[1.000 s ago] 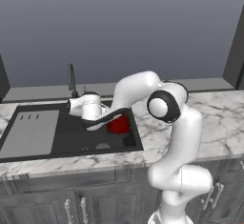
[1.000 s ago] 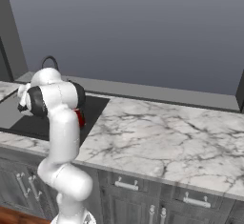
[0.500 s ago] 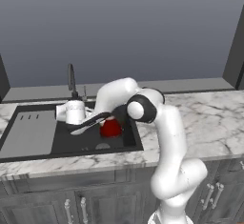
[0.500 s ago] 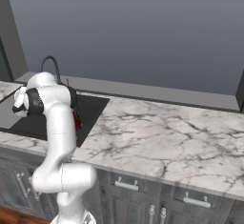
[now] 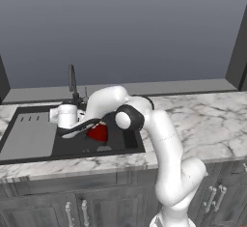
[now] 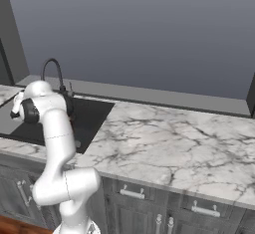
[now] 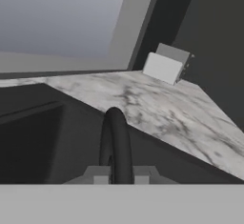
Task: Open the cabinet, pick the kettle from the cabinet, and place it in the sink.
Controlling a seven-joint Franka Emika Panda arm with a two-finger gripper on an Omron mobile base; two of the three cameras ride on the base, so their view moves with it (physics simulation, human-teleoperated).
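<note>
Reaching low and to its left, the arm (image 5: 159,139) in the left base view folds down over the sink (image 5: 29,139), a black rectangular basin with a flat grey drainboard, sunk into veined white marble counter (image 5: 202,120). The kettle (image 5: 99,132), a small glossy red dome, sits low inside the basin just beside the black-edged part of the wrist; by my reading it hangs there because it is being lowered or has just touched down, and contact with the basin floor cannot be told. The thin dark faucet (image 5: 72,78) stands just behind. In the right base view the white arm (image 6: 55,128) blocks the basin, and the faucet (image 6: 52,66) arches beyond the shoulder; the smooth marble counter (image 6: 169,138) runs off to the right over grey panelled lower doors. In the hand view the gripper (image 7: 120,179) looks along the counter toward a dark wall, and a smooth black curved bar, judged to be the kettle's handle (image 7: 117,142), rises from between the narrow-set fingers (image 7: 98,174), which seem closed on it. A pale grey box (image 7: 164,66) rests on the far marble.
</note>
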